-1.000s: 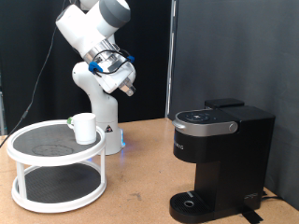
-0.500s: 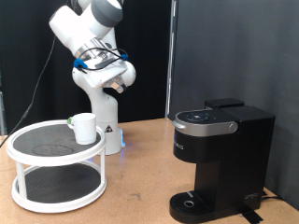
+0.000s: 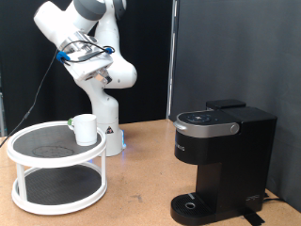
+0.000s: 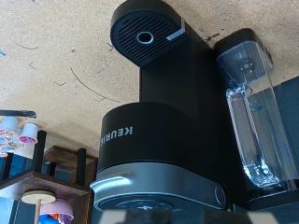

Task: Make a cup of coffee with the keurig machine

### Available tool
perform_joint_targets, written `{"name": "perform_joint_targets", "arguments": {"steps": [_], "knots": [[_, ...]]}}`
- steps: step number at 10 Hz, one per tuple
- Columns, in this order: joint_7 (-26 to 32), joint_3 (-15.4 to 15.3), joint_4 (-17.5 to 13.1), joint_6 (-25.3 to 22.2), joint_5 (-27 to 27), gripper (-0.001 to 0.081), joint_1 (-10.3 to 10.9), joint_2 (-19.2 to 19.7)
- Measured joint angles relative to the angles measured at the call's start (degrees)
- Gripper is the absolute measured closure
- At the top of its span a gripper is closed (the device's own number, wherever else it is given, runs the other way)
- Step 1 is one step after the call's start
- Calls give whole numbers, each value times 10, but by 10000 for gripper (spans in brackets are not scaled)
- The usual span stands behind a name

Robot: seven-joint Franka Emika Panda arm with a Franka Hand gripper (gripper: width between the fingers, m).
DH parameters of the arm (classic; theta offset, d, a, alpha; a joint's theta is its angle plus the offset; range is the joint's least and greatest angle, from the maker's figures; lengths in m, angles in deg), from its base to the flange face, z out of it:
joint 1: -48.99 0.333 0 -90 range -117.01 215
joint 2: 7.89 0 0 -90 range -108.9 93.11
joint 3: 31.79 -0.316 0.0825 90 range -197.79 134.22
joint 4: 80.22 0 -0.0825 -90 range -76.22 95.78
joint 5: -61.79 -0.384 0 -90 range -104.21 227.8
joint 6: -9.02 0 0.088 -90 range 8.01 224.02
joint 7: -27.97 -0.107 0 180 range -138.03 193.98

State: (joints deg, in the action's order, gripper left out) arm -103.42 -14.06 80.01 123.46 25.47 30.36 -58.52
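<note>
The gripper (image 3: 90,79) hangs high at the exterior view's upper left, and I cannot tell if its fingers are apart or together; nothing shows between them. The cup (image 3: 86,129) stands upright on the top shelf of the round white stand (image 3: 28,155), almost straight below the gripper and a good way down. The keurig machine (image 3: 224,160) is well apart, toward the exterior view's right, with lid closed. The wrist view shows the machine (image 4: 163,121) from above and a wooden rack with coffee pods
</note>
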Motion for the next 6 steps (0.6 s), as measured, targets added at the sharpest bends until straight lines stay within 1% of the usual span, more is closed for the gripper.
{"name": "perform_joint_targets", "arguments": {"steps": [2, 3, 4, 6], "knots": [[0, 2, -1, -1, 0, 806, 0, 0], [0, 7, -3, -15, 7, 806, -3, 0], [0, 15, -7, -32, 22, 806, -10, 0], [0, 29, -13, -55, 49, 806, -32, -2]]}}
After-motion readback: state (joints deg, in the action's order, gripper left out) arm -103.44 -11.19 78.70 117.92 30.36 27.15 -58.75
